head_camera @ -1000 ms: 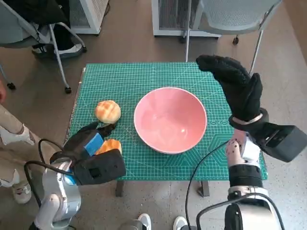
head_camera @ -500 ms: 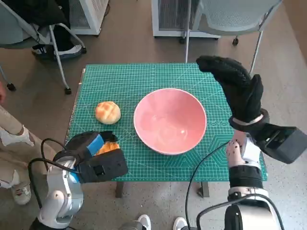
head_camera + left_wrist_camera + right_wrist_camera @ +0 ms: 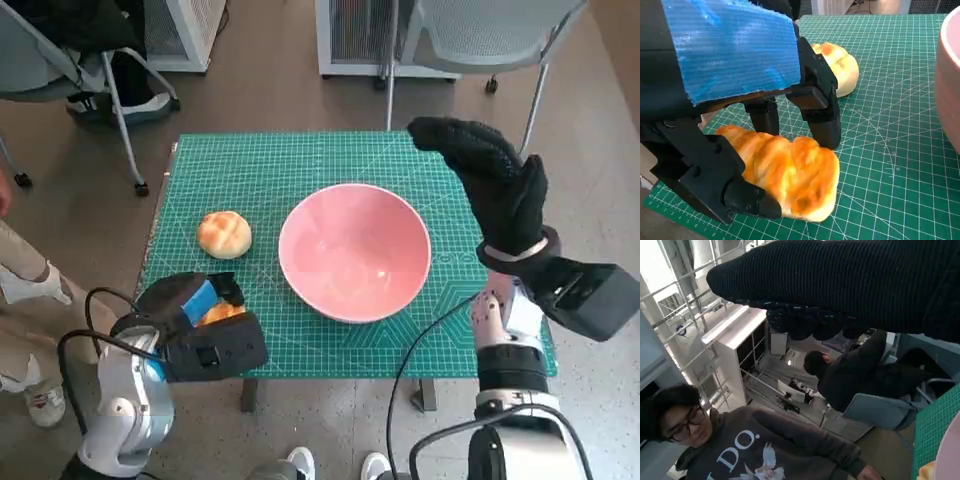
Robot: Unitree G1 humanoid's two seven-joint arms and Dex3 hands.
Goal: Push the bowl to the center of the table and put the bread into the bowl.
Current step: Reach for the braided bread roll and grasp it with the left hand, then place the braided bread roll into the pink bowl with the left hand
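The wide pink bowl (image 3: 355, 250) sits mid-bench, so the bread step is in hand. The left hand (image 3: 190, 300) closes around the golden oblong bread (image 3: 785, 172) at the bench's near-left corner. Next: lift and carry it over the bowl. The right hand (image 3: 490, 180) hovers spread, empty.

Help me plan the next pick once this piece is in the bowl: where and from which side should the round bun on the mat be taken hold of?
Probably from above, fingers closing across the widest part of the round bun. It sits dome-up and apart from the pink bowl, with bare green mat around it. The left hand, nearest it, is at the other bread.
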